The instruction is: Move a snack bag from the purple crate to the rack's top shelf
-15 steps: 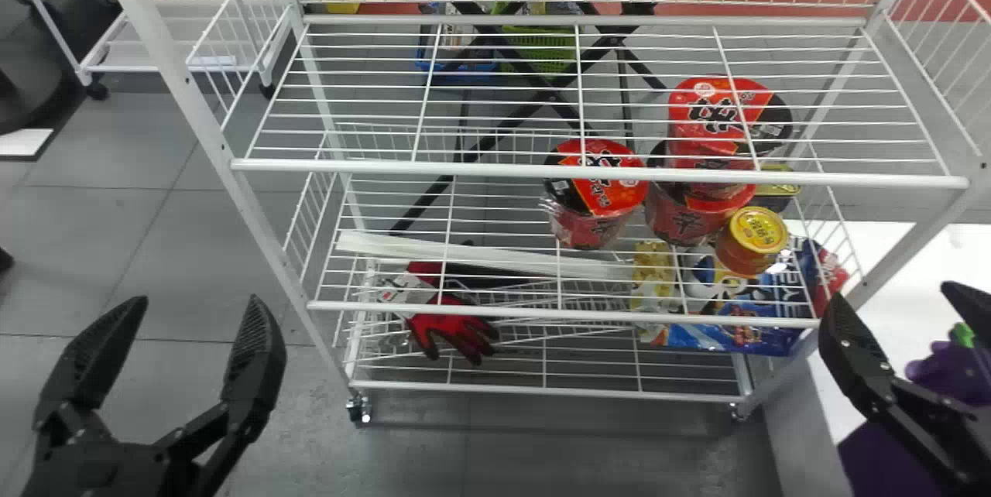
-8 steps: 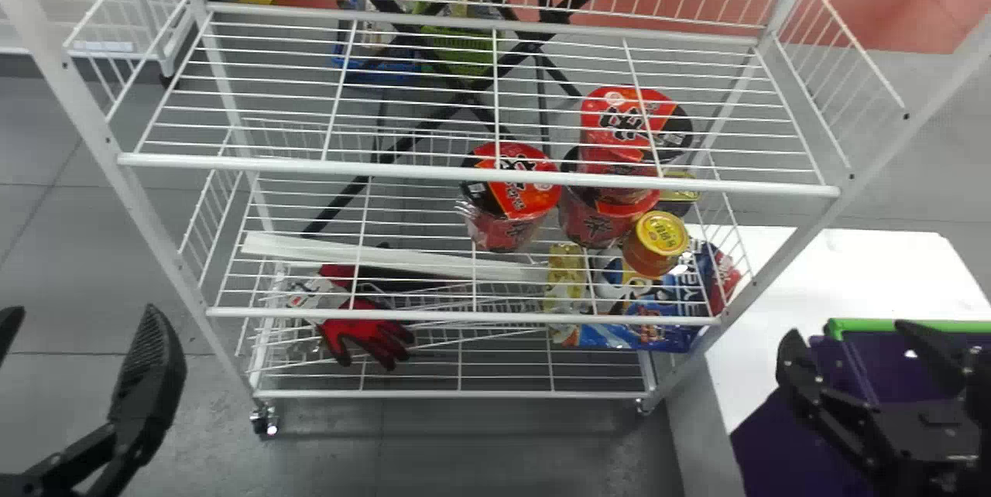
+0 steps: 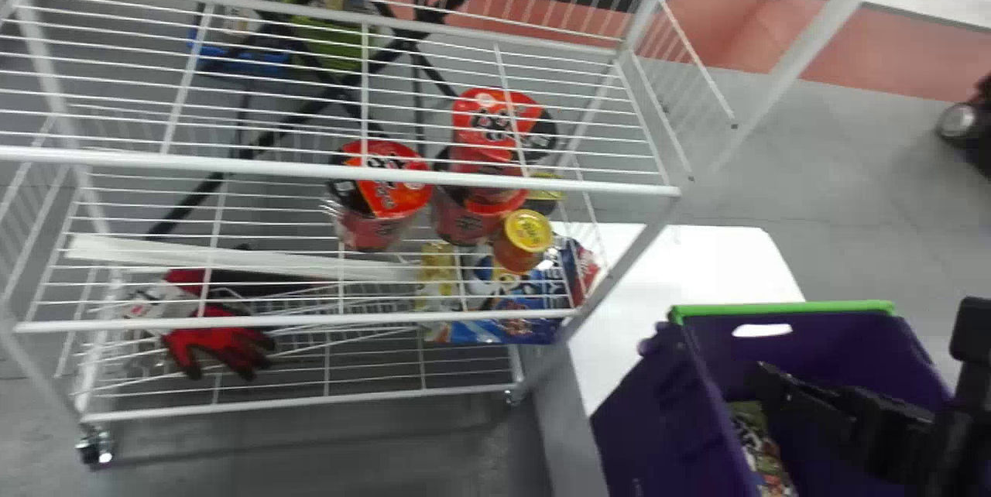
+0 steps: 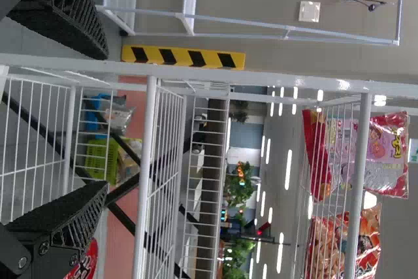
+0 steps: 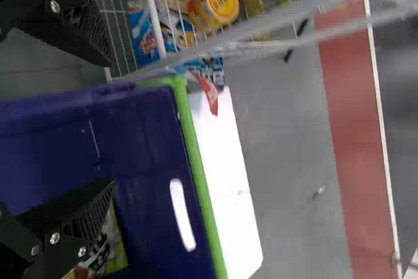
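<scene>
Crate (image 3: 782,307) shifted leftward, bags (image 4: 387,155) in left wrist view

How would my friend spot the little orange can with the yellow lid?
Find the white wire rack. On its middle shelf, toward the right, stand big red-and-black cups. The orange can stands in front of the right-hand ones, smaller, and nearer the shelf's front than the other yellowish can.
</scene>
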